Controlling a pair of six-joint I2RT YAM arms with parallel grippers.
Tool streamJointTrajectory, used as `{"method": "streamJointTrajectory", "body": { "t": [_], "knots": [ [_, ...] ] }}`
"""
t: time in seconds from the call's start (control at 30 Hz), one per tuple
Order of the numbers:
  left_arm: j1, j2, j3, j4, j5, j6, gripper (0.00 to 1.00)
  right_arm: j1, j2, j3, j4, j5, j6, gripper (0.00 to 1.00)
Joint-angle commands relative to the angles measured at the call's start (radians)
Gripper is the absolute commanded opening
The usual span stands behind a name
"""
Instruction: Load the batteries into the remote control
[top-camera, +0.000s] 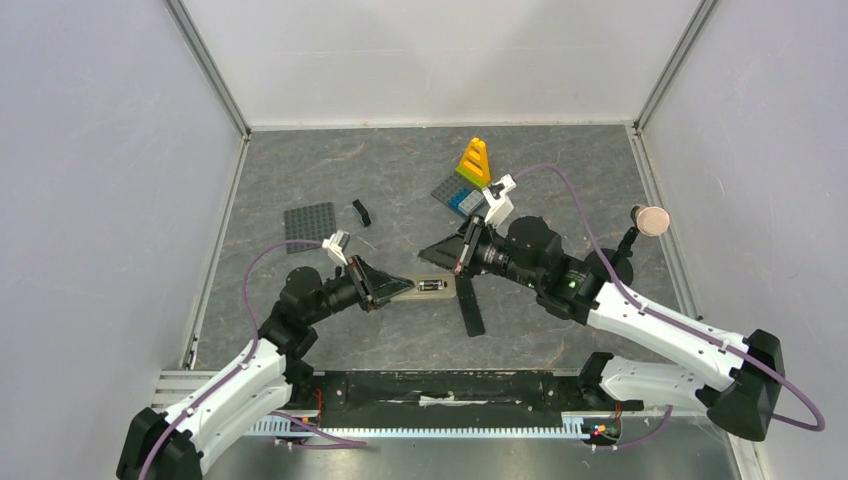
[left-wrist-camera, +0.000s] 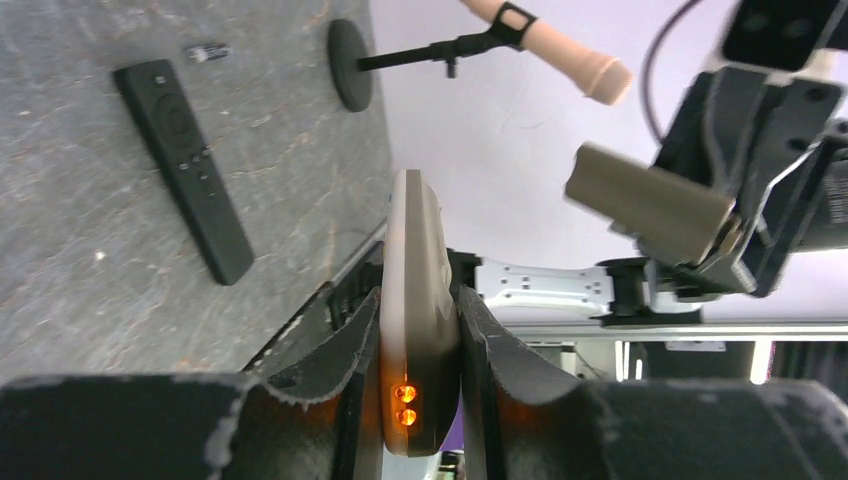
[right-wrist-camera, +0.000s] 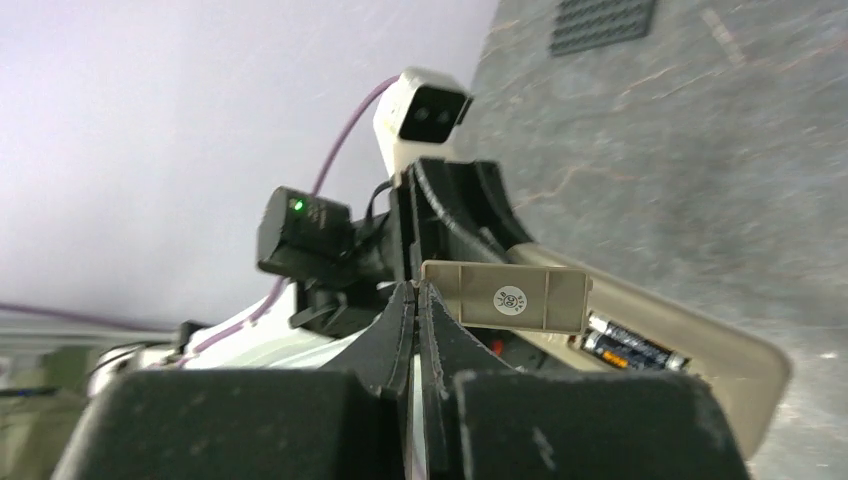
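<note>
Two grippers face each other. Of these, the left gripper (left-wrist-camera: 420, 312) pinches the tan remote control (left-wrist-camera: 414, 245) by its front and back faces, jaws partly apart. The right gripper (right-wrist-camera: 417, 296) is closed tight on a thin tan battery cover (right-wrist-camera: 505, 297) held over the remote's slot. Two batteries (right-wrist-camera: 630, 345) lie side by side in that slot, just beside the cover.

A dark grey, marbled table top (top-camera: 330, 170) lies boxed in by plain pale panels: back wall (top-camera: 440, 50), left wall (top-camera: 90, 180), right wall (top-camera: 770, 120). Silver posts (top-camera: 207, 65) mark the rear corners, and a ribbed metal rail (top-camera: 440, 431) runs along the near edge. Light falls soft and even; bright strips (left-wrist-camera: 762, 360) beyond may be lamps.
</note>
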Motion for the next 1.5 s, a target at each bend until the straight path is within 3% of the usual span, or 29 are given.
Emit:
{"method": "streamJointTrajectory", "body": {
  "t": [0.0,0.5,0.63,0.97,1.47],
  "knots": [
    [0.001,-0.001,0.043,0.199,-0.004,-0.163,0.02,-0.002,-0.029,-0.066,0.219,-0.157,0.203,0.00],
    [0.001,-0.022,-0.046,0.446,-0.032,-0.380,0.02,-0.033,-0.137,-0.196,0.326,-0.188,0.385,0.00],
    [0.001,-0.026,-0.058,0.454,-0.036,-0.385,0.02,-0.041,-0.150,-0.226,0.339,-0.189,0.407,0.01],
    [0.001,-0.035,-0.066,0.453,-0.039,-0.387,0.02,-0.076,-0.198,-0.280,0.327,-0.177,0.426,0.18],
    [0.001,-0.040,-0.075,0.432,-0.037,-0.380,0.02,-0.130,-0.236,-0.307,0.282,-0.178,0.422,0.23]
  ]
}}
